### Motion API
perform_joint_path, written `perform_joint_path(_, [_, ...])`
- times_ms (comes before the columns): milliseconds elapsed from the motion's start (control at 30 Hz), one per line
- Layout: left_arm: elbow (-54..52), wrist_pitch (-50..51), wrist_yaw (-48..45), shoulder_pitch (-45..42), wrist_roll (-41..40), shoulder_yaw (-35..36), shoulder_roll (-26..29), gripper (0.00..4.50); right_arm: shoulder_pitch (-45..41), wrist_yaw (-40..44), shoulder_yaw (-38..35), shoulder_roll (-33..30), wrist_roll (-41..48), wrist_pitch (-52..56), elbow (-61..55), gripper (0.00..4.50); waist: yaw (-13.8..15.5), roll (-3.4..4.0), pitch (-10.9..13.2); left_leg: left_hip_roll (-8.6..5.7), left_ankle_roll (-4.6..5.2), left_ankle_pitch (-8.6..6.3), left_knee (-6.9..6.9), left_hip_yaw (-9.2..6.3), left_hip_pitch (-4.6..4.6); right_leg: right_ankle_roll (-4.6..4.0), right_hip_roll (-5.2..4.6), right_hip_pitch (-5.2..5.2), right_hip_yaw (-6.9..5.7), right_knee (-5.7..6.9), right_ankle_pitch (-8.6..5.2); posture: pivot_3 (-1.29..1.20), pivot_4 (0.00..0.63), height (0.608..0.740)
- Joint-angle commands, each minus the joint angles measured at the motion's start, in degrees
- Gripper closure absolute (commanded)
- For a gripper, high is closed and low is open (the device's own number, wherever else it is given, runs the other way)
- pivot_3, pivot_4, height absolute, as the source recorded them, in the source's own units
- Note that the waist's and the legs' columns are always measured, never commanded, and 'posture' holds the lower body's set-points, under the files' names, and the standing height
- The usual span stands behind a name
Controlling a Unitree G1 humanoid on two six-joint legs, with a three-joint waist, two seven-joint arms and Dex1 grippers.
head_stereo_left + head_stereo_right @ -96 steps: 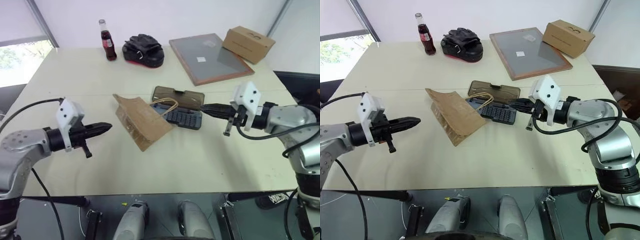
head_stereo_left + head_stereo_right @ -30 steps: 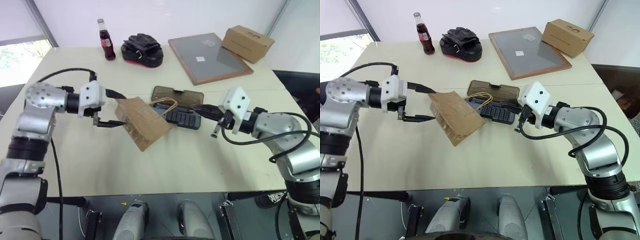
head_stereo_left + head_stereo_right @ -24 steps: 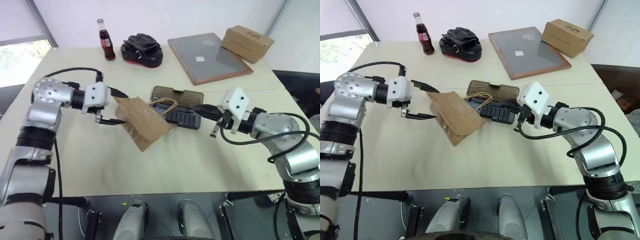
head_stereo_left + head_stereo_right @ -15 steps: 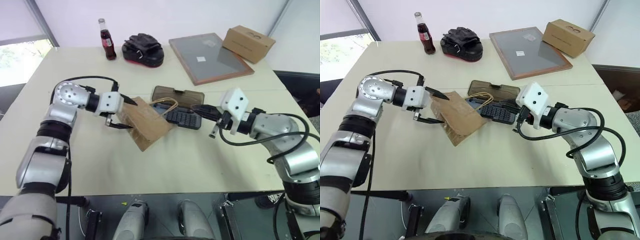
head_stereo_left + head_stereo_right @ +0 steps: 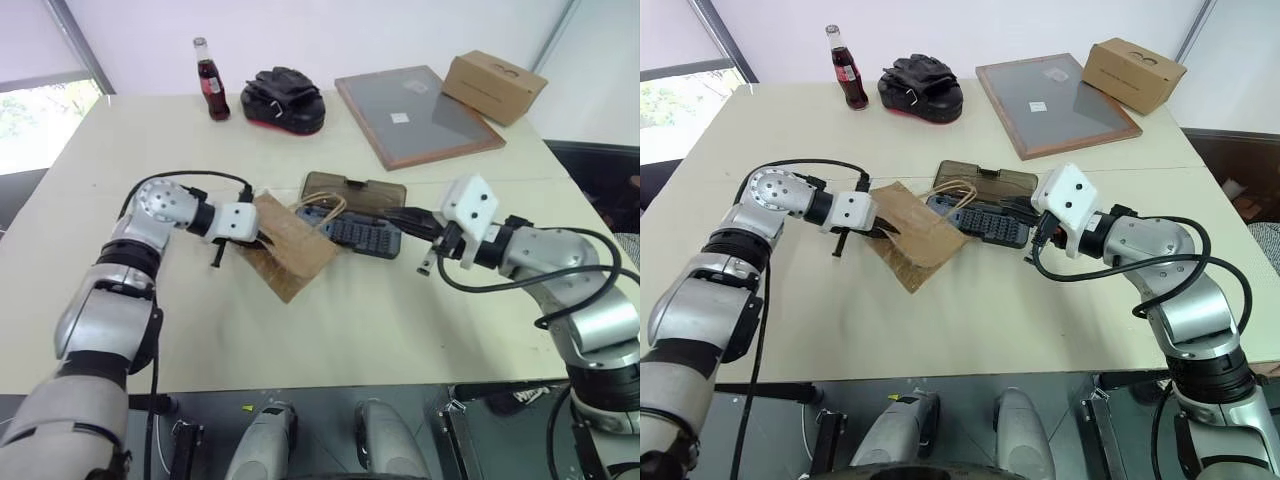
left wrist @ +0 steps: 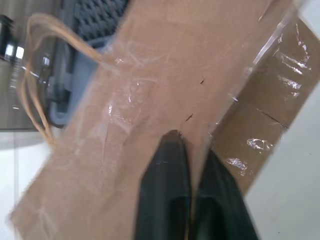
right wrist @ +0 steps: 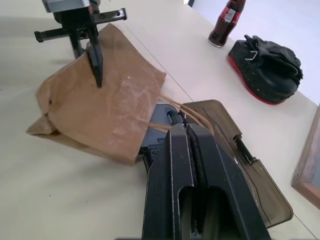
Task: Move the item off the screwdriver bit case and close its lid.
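- The left tool (image 5: pixel 883 231) has its two black fingers pinched together on the near-left edge of the brown paper bag (image 5: pixel 912 238); the left wrist view shows the fingers (image 6: pixel 167 187) meeting over a fold of the kraft paper, beside the clear window strip (image 6: pixel 260 125).
- The bag lies on the pale surface (image 5: pixel 970 330), tilted, its far corner and twine handles (image 5: pixel 952 187) lapping onto the left end of the screwdriver bit case (image 5: pixel 985 222).
- The case sits near the middle of the surface, open: the dark tray with its rows of bits is toward the robot, and the smoky brown lid (image 5: pixel 985 181) lies flat behind it, hinged along the far side.
- The right tool (image 5: pixel 1018 210) hangs well above the table near the right end of the tray, fingers together and holding nothing; from its wrist view the two black fingers (image 7: pixel 187 165) press side by side, pointing toward the bag and the case.
- Along the far edge of the surface stand a cola bottle (image 5: pixel 846 70) and a black-and-red pad (image 5: pixel 920 88) with dark gloves on top.
- Further right lie a large framed grey board (image 5: pixel 1058 103) and a brown cardboard box (image 5: pixel 1134 73), the box touching the board's far right corner.
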Motion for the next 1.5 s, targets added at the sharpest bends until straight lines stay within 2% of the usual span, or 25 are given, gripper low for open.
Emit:
perform_joint_path(33, [0.3,-1.0,-0.1,-1.1,0.9,0.0,0.9,4.47,-0.7,-0.3,-1.9,-0.7,0.1,-0.2,-2.3,4.5,0.0,0.0,0.0,0.0,0.0,0.0,0.0,0.0,0.0,0.0,0.0,0.0,0.0,0.0,0.0,0.0,0.15,0.74])
perform_joint_path(267, [-1.3,1.8,5.3,-0.4,-0.7,3.1,2.9,4.47,-1.0,-0.2,-1.5,-0.5,0.2,-0.1,-2.3,4.5,-0.2,0.0,0.0,0.01,0.0,0.0,0.01,-0.01,0.0,0.0,0.02,0.0,0.0,0.01,0.0,0.0,0.15,0.74])
perform_joint_path(433, [-3.6,10.2,18.9,1.6,0.1,6.7,6.8,4.47,-0.9,-0.2,-1.0,0.1,0.5,-0.2,-2.1,4.5,-0.3,0.0,0.0,0.02,0.0,0.0,0.01,-0.04,0.0,0.0,0.04,0.0,0.0,0.02,0.0,0.0,0.15,0.74])
perform_joint_path(633, [-18.9,23.4,31.5,17.8,2.6,11.2,17.1,4.47,-1.6,0.8,0.7,1.4,1.1,-0.7,-0.8,4.5,-1.6,0.02,0.0,0.11,0.01,-0.01,-0.06,-0.11,0.06,-0.01,0.07,-0.03,0.02,0.09,0.0,0.0,0.15,0.74])
perform_joint_path(833, [-29.5,37.5,44.2,32.9,3.7,18.3,23.6,4.47,-3.2,2.6,2.6,3.0,1.0,-1.7,1.4,4.5,-1.5,0.02,0.0,0.19,0.01,-0.01,-0.05,-0.2,0.08,-0.04,0.1,-0.06,0.04,0.17,0.0,0.0,0.15,0.74])
perform_joint_path(967, [-31.3,44.5,51.4,38.9,2.3,24.0,24.6,4.47,-4.9,3.9,3.9,4.2,0.9,-2.5,3.3,4.5,-1.3,0.02,0.0,0.19,0.01,-0.01,-0.05,-0.24,0.08,-0.04,0.09,-0.06,0.04,0.17,0.0,0.0,0.15,0.74])
perform_joint_path(1100, [-30.9,48.3,57.1,41.3,1.5,27.5,24.0,4.47,-5.9,4.9,4.6,5.0,0.6,-3.0,4.4,4.5,-0.9,0.0,0.0,0.17,0.0,-0.01,-0.05,-0.25,0.07,-0.04,0.06,-0.05,0.03,0.15,0.0,0.0,0.15,0.74])
perform_joint_path(1300, [-34.1,50.8,57.9,43.4,-0.9,28.6,21.5,4.47,-6.4,5.5,4.9,5.2,0.7,-3.0,4.8,4.5,0.0,0.0,0.0,0.15,-0.01,-0.01,-0.05,-0.24,0.08,-0.05,-0.02,-0.06,0.03,0.14,0.0,0.0,0.15,0.74])
perform_joint_path(1400, [-35.2,51.6,58.3,43.6,-1.3,28.7,20.6,3.66,-6.3,5.5,4.7,5.1,0.8,-2.7,4.5,4.5,0.1,-0.01,0.0,0.15,-0.02,-0.01,-0.05,-0.24,0.07,-0.05,-0.03,-0.06,0.03,0.12,0.01,0.0,0.15,0.74])
perform_joint_path(1500, [-35.7,51.9,58.0,43.4,-1.6,28.4,20.3,2.15,-6.0,5.5,4.6,4.9,0.9,-2.4,4.0,4.5,0.1,-0.01,0.0,0.15,-0.02,-0.01,-0.05,-0.24,0.07,-0.06,-0.04,-0.06,0.04,0.12,0.01,0.0,0.15,0.74])
